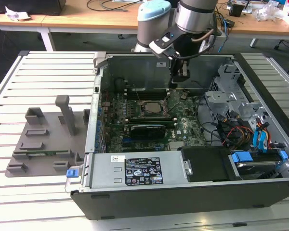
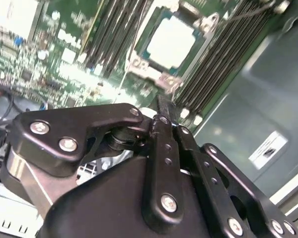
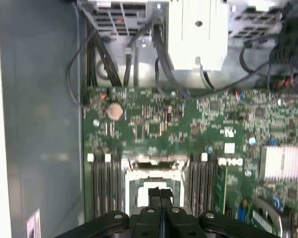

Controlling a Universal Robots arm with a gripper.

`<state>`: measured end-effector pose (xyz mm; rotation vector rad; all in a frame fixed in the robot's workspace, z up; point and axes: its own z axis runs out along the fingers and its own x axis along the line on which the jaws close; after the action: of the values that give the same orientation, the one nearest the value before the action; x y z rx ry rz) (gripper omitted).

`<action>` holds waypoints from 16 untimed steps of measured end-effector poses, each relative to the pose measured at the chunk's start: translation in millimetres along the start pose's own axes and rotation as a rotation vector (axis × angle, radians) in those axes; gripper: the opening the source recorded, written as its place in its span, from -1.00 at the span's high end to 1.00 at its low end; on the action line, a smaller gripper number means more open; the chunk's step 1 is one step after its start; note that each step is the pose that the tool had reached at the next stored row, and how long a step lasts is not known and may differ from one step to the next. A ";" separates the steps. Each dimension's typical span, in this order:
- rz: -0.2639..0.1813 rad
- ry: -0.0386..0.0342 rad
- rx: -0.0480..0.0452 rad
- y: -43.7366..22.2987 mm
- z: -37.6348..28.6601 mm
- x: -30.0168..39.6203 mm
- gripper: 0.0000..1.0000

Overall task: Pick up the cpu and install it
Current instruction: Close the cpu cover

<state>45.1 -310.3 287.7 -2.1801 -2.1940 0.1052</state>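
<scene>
A robotics lab or electronics workshop: an open black desktop computer case [image 1: 183,198] lies on a white slatted metal table [image 1: 48,72], beside a grey plastic fixture block [image 1: 48,139]. Behind, long wooden desks [image 1: 86,18] carry tangled black cables [image 1: 102,6]. A silver-and-blue robot arm [image 1: 192,17] hangs over the case.

I see an open computer case [image 1: 183,204] on a slatted table [image 1: 48,77]; grey fixture blocks [image 1: 43,139] lie at the exterior view's left, wooden desks [image 1: 77,19] behind.
</scene>
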 end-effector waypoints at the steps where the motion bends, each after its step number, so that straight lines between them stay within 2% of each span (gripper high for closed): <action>1: 0.000 -0.0001 0.0034 11.5 2.9 0.0 0.79; 2: 0.000 0.0001 0.0058 22.6 6.3 0.0 0.79; 3: 0.000 0.0000 0.0070 28.9 9.1 0.0 0.79; 6: 0.000 0.0001 0.0088 39.1 15.4 0.1 0.79; 7: 0.000 0.0000 0.0091 40.7 17.2 0.1 0.79; 10: -0.007 -0.0005 0.0091 41.7 25.4 0.2 0.79; 12: -0.010 0.0089 0.0089 42.1 30.4 0.3 0.79; 13: -0.011 0.0102 0.0089 42.2 33.3 0.4 0.79; 16: -0.012 0.0104 0.0090 33.8 34.6 0.4 0.79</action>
<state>76.0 -310.3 250.4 -2.1581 -2.1960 0.1028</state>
